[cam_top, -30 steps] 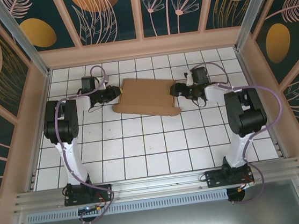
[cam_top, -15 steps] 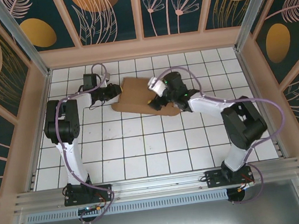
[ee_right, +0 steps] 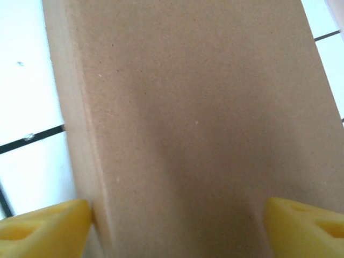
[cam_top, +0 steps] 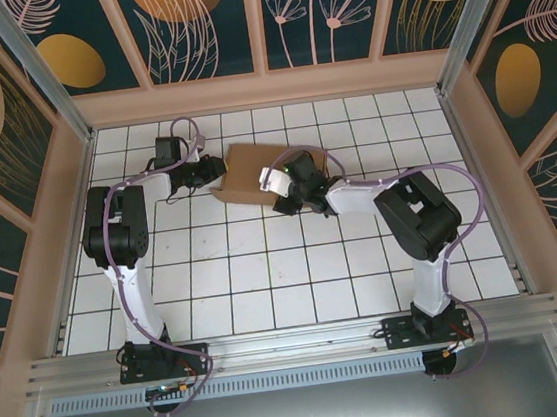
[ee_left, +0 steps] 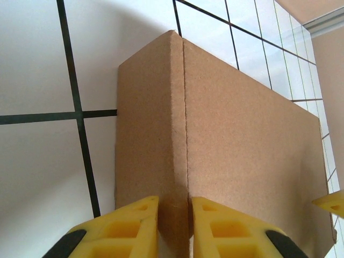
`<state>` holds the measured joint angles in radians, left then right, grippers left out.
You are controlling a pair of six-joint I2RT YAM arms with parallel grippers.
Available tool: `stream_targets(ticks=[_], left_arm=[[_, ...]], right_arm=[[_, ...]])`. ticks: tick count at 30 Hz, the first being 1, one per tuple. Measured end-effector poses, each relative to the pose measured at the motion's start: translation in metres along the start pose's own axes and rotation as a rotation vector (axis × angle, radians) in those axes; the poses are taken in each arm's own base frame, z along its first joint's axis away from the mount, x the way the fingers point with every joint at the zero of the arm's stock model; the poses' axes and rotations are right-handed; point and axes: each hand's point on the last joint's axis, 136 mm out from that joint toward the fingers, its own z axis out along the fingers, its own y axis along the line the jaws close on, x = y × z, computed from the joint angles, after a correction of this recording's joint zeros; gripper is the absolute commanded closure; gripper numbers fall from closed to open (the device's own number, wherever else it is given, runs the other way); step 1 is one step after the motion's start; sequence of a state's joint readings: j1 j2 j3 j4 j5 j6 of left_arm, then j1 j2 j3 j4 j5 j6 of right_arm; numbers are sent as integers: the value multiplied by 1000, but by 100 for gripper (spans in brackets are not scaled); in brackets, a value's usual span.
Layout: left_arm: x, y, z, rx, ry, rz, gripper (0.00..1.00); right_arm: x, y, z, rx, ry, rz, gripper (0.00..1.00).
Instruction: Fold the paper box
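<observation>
The paper box (cam_top: pixel 249 164) is plain brown cardboard, lying folded at the back middle of the tiled table. My left gripper (cam_top: pixel 212 179) holds its left end. In the left wrist view its yellow fingers (ee_left: pixel 129 228) are shut on a raised creased edge of the box (ee_left: pixel 242 145). My right gripper (cam_top: pixel 283 199) reaches in from the right over the box's near side. In the right wrist view the cardboard panel (ee_right: pixel 188 107) spans the space between its fingertips (ee_right: pixel 45 226), which stand wide apart and open. The box's underside is hidden.
The white tiled table (cam_top: pixel 265 270) stretches toward the arm bases. Wooden enclosure walls (cam_top: pixel 265 89) stand close behind the box and along both sides. The right arm's elbow (cam_top: pixel 418 215) hangs over the tiles right of the box.
My right arm swung left from the box's right end across its top. The cardboard is as wide as before, its right part partly hidden under the right arm. The left gripper kept its hold.
</observation>
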<state>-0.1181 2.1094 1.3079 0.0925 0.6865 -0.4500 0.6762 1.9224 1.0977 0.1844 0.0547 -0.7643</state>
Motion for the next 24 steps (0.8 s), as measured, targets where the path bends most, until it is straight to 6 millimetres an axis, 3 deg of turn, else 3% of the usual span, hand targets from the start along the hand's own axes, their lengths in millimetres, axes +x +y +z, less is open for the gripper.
stream_targets(ticks=[2, 4, 9, 13, 16, 19, 21, 24], left_arm=[[-1, 0, 0, -3, -2, 1, 81], [-2, 1, 0, -9, -7, 3, 81], [-4, 2, 0, -17, -12, 4, 82], [-4, 1, 0, -15, -11, 7, 82], [-4, 1, -1, -13, -10, 6, 81], [-5, 3, -3, -1, -8, -2, 81], [-4, 5, -5, 13, -2, -11, 81], [-4, 8, -6, 37, 5, -22, 81]], right_arm=[[2, 1, 6, 56, 18, -50, 40], [1, -1, 7, 105, 27, -86, 43], [-1, -2, 8, 132, 25, -94, 26], [-9, 1, -8, 36, -43, 30, 23], [-25, -35, -43, 0, -162, 260, 22], [-25, -103, -86, 53, -269, 540, 25], [-10, -144, -104, 94, -315, 712, 26], [25, -163, -107, 111, -307, 929, 23]])
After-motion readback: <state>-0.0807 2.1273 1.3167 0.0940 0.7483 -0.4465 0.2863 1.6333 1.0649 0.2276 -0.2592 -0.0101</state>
